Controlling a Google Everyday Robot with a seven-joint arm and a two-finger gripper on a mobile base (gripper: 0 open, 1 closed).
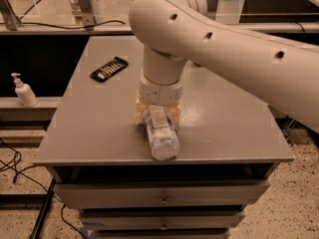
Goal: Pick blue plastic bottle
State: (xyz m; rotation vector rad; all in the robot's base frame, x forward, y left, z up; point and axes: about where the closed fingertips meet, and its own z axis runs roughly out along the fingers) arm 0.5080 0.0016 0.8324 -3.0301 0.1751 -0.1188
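Observation:
The blue plastic bottle (159, 133) lies on its side on the grey cabinet top (89, 128), its base toward the front edge. It is clear with a pale blue-and-white label; its cap end is hidden under my wrist. My gripper (156, 111) has come straight down over the bottle's far half. Its tan fingers (139, 109) stand one on each side of the bottle, close against it. The white arm covers the gripper from above.
A black remote-like object (108, 68) lies at the back left of the cabinet top. A small white pump bottle (23, 90) stands on a low shelf to the left. Drawers (162, 195) sit below the front edge. Cables lie on the floor at the left.

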